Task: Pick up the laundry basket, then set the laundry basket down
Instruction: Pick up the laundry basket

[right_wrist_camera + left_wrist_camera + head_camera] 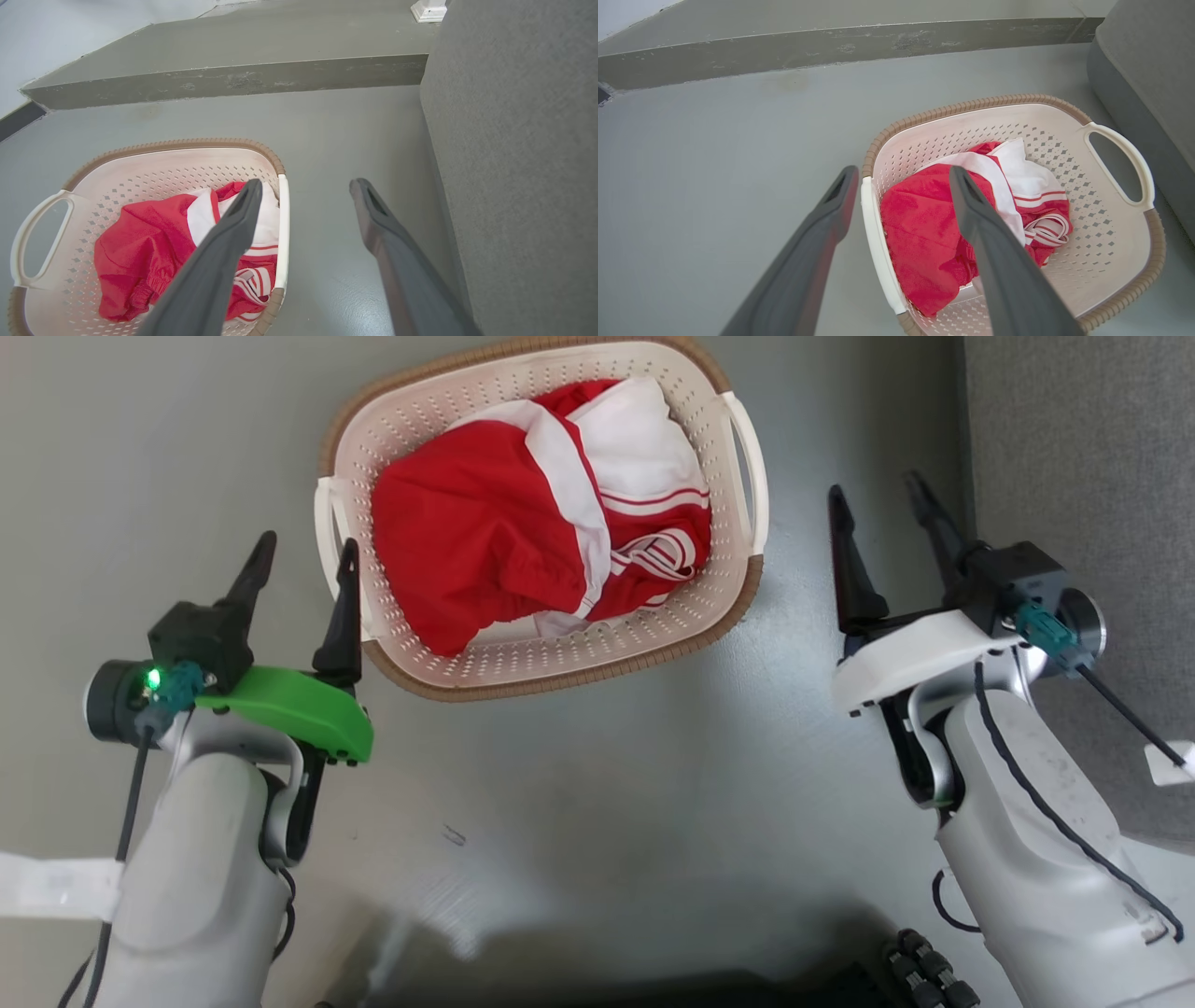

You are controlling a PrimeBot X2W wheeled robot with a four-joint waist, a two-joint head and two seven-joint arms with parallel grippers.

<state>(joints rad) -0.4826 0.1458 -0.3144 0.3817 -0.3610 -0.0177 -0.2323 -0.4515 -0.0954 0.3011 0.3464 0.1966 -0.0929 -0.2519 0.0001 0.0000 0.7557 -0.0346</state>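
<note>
So, in the head view, the small cream-white perforated plastic laundry basket (560, 658) with a brown woven-look rim stands on the grey floor (597, 784) ahead of you, with crumpled red-and-white clothing (485, 532) inside. Your left gripper (308, 541) has its fingers spread, the inner one right at the basket's left white loop handle (324, 537). Your right gripper (873, 483), also spread, sits apart from the right loop handle (754, 467).

From the left wrist view, the left gripper (903, 171) straddles that near handle (878, 242): one finger is outside the basket and one over the clothing, with nothing clamped.

From the right wrist view, the right gripper (307, 183) is wide apart with the near handle (282, 224) lined up between its fingers, beside a grey upholstered sofa (514, 163).

By my reading, nothing is done yet. You have both handles to grasp, then the lift and the set-down.
</note>
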